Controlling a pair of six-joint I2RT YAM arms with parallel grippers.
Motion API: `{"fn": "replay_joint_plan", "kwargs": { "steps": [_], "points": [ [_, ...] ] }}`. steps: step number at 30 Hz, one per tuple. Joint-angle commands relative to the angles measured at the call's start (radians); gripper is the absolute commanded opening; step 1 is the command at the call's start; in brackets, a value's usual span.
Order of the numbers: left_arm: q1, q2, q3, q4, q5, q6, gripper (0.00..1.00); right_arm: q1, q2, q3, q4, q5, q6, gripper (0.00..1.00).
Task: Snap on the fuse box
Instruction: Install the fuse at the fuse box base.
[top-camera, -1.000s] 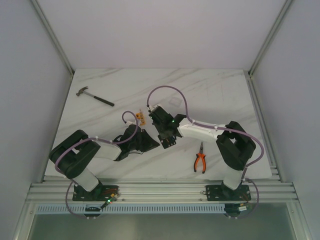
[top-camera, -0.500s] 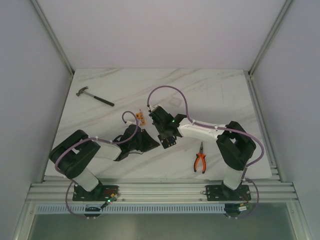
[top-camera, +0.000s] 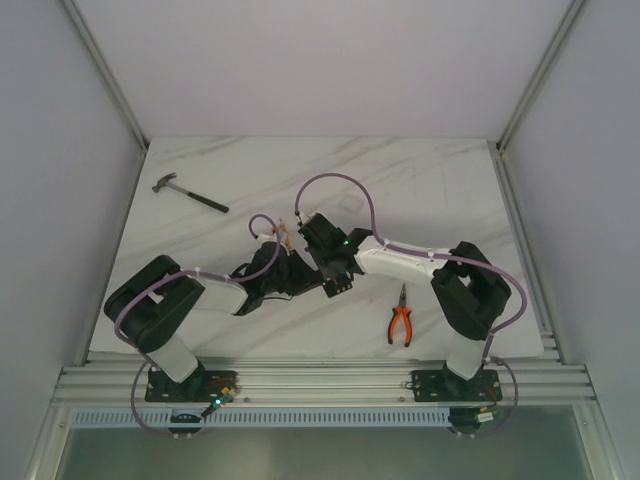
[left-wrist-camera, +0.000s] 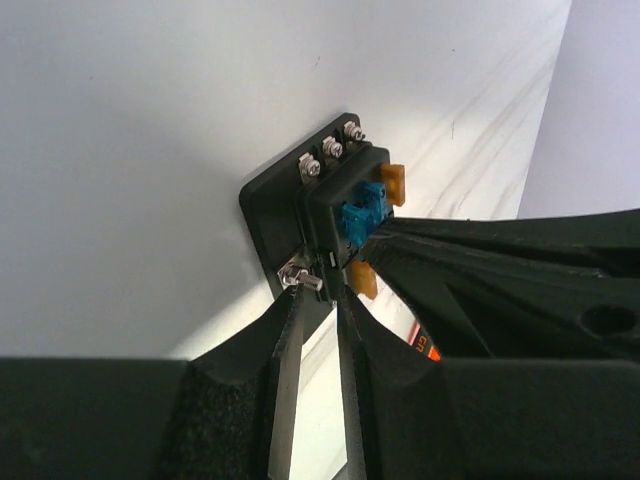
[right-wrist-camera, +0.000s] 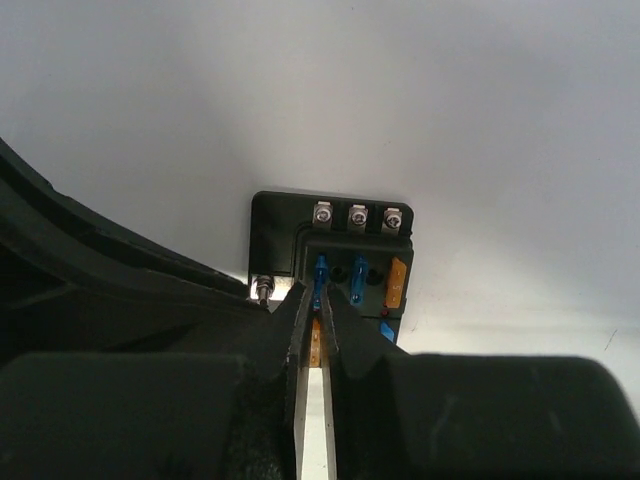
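The fuse box (right-wrist-camera: 275, 225) is a small black square base with three screws, blue fuses and orange ones. It lies on the white table between both arms (top-camera: 338, 285). My right gripper (right-wrist-camera: 319, 292) hangs over it, its fingers closed to a thin gap round the near end of a blue fuse (right-wrist-camera: 319, 268) seated in the box. My left gripper (left-wrist-camera: 320, 292) comes in from the side, slightly open. Its tips stand at the near corner of the fuse box (left-wrist-camera: 275, 200), one by a side bolt (left-wrist-camera: 298, 277).
Orange-handled pliers (top-camera: 401, 325) lie near the right arm's base. A hammer (top-camera: 190, 193) rests at the far left. A small orange block (top-camera: 284, 236) sits just behind the left wrist, and a faint clear square piece (top-camera: 350, 205) lies behind the right gripper.
My left arm has swung right and forward until its gripper meets the fuse box, with its jaws a little wider. My right gripper has stayed put and narrowed.
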Motion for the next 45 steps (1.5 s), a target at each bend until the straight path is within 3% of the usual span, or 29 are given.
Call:
{"fn": "replay_joint_plan", "kwargs": {
  "steps": [1, 13, 45],
  "points": [
    [0.006, 0.038, 0.032, 0.024, 0.008, 0.003, 0.29, -0.005, 0.029, -0.013, -0.027, -0.021, 0.013, 0.12],
    [0.013, 0.100, 0.036, 0.028, 0.017, -0.030, 0.23, -0.013, 0.067, -0.015, -0.063, -0.045, 0.015, 0.00],
    [0.015, 0.129, -0.013, 0.051, 0.020, -0.075, 0.18, -0.023, 0.434, 0.054, -0.116, -0.179, -0.034, 0.00]
  ]
}}
